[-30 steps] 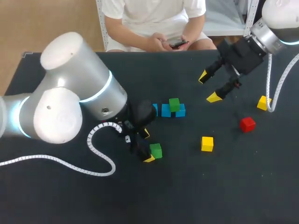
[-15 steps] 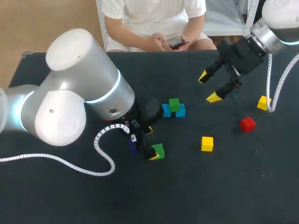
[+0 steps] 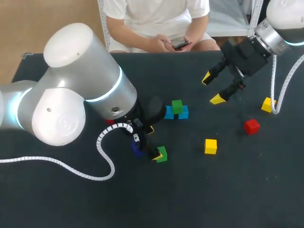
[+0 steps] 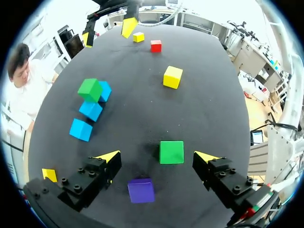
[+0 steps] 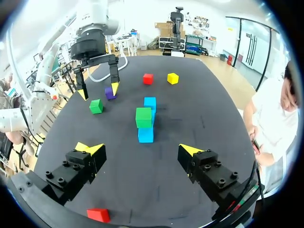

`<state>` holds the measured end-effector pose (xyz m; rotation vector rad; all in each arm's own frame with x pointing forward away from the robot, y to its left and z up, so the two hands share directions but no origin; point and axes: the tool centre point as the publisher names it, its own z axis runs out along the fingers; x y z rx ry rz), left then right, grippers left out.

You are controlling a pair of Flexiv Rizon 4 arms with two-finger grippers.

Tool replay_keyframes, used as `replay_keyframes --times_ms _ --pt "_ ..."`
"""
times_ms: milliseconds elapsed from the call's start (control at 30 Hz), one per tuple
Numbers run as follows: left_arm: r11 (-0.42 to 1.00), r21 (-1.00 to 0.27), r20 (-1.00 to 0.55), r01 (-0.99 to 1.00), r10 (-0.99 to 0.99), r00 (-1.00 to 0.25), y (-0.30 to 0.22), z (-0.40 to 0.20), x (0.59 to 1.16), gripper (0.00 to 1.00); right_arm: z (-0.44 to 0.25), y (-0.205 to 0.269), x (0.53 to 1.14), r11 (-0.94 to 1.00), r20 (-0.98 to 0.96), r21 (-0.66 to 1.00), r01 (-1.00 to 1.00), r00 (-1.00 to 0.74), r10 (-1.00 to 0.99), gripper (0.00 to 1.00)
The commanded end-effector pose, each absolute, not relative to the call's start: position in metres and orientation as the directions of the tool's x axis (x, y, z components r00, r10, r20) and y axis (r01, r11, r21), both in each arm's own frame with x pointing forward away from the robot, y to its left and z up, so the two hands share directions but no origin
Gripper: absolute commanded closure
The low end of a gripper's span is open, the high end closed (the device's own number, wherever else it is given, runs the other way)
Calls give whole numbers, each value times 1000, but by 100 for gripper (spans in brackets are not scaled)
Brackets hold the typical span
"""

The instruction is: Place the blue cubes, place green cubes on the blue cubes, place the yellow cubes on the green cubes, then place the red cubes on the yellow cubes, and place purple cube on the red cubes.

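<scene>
Near the dark worktop's (image 3: pixel 228 190) middle, the left claw (image 3: pixel 152 144) hangs over a small green cube (image 3: pixel 161 154). Left wrist view: claw spread, the cube lying untouched between its tips, purple cube (image 4: pixel 141 190) beside. Right wrist view: right claw (image 5: pixel 139 149) spread, blue cubes (image 5: pixel 146 134) ahead.

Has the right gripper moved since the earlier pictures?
No. In the head view the right gripper keeps the same place relative to the nearby red cube.

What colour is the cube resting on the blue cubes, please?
The cube is green; right wrist view.
</scene>
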<state>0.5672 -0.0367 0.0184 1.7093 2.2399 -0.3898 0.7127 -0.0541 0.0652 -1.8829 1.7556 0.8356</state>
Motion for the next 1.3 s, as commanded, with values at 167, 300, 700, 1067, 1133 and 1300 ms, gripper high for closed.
replay_keyframes --times_ms 167,300,700,1067,1133,1300 --pt "283 2 -324 959 908 -267 -45 8 567 0 65 -54 712 -104 -684 87 -991 16 -730 0" --pt "275 -2 -331 961 907 -260 -45 3 569 0 65 -54 712 -104 -684 87 -991 16 -730 0" --pt "249 0 -425 968 877 -226 -21 -6 582 0 65 -54 712 -104 -684 87 -991 16 -730 0" --pt "123 -31 -464 992 877 -123 -24 -4 584 0 65 -54 712 -104 -684 87 -991 16 -730 0" --pt "71 -45 -463 996 883 -84 -29 -4 585 0 65 -54 712 -104 -684 87 -991 16 -730 0" --pt "10 -80 -454 997 890 -46 -29 -3 589 0 65 -54 712 -104 -684 87 -991 16 -730 0"
